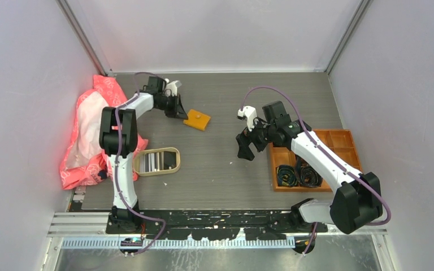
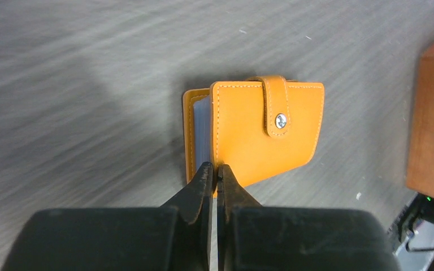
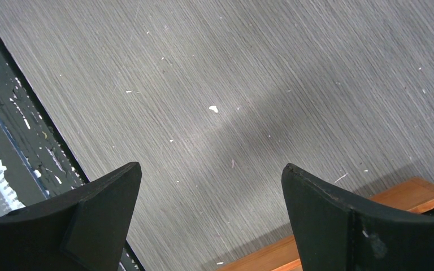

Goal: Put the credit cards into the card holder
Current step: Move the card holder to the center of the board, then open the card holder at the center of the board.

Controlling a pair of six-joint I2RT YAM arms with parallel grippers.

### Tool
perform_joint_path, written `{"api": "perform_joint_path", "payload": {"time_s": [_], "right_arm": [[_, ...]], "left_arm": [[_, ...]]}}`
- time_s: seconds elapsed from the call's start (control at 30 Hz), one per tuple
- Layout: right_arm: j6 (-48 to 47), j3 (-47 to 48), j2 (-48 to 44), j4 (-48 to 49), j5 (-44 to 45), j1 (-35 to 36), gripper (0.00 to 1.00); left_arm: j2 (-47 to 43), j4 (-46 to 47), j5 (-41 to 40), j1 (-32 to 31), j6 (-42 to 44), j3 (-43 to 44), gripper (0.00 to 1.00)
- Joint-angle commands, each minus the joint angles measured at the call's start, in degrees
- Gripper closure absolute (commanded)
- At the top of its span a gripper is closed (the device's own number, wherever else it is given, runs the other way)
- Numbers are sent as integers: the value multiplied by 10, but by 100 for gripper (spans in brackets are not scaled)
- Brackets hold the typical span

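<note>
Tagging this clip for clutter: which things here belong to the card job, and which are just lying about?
Job: card holder, pinched by the left gripper; credit cards, in the beige tray.
Lying about: pink bag; wooden box with black coils.

The card holder (image 2: 265, 132) is looking like smooth orange leather with pale stitching, and its round snap (image 2: 281, 120) is shining like metal. The table (image 2: 62, 84) under it is showing a dull grey top with fine lines. At 3 o'clock in the top view the box (image 1: 344, 148) is looking like plain brown wood. At 9 o'clock the pink bag (image 1: 76, 164) is looking crinkly, like thin plastic.
</note>
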Motion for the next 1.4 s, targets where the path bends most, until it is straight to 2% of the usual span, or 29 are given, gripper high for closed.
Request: {"api": "perform_joint_path", "payload": {"time_s": [0.0, 0.1, 0.23, 0.37, 0.43, 0.6, 0.73, 1.0, 1.3, 1.37], "right_arm": [[-31, 20, -12, 1, -32, 2, 1], [-78, 2, -27, 4, -60, 2, 0], [-159, -72, -72, 63, -98, 2, 0], [-323, -146, -107, 79, -159, 2, 1], [-376, -161, -101, 79, -174, 7, 1], [-394, -122, -17, 81, -119, 57, 19], [-405, -96, 41, 94, -95, 78, 27], [-429, -55, 121, 68, -68, 79, 37], [-467, -54, 157, 33, -38, 78, 43], [-459, -49, 168, 37, -20, 80, 47]], "left_arm": [[-41, 30, 18, -57, -4, -69, 100], [-94, 73, 11, -104, -11, -141, 100], [-165, 150, 0, -168, -42, -245, 100], [-208, 262, 17, -219, -122, -345, 100], [-208, 305, 30, -239, -154, -373, 100], [-203, 350, 41, -279, -173, -405, 100], [-200, 367, 50, -294, -183, -414, 100], [-183, 386, 67, -297, -196, -425, 100], [-183, 377, 70, -297, -188, -428, 100], [-183, 377, 72, -297, -187, -428, 100]]}}
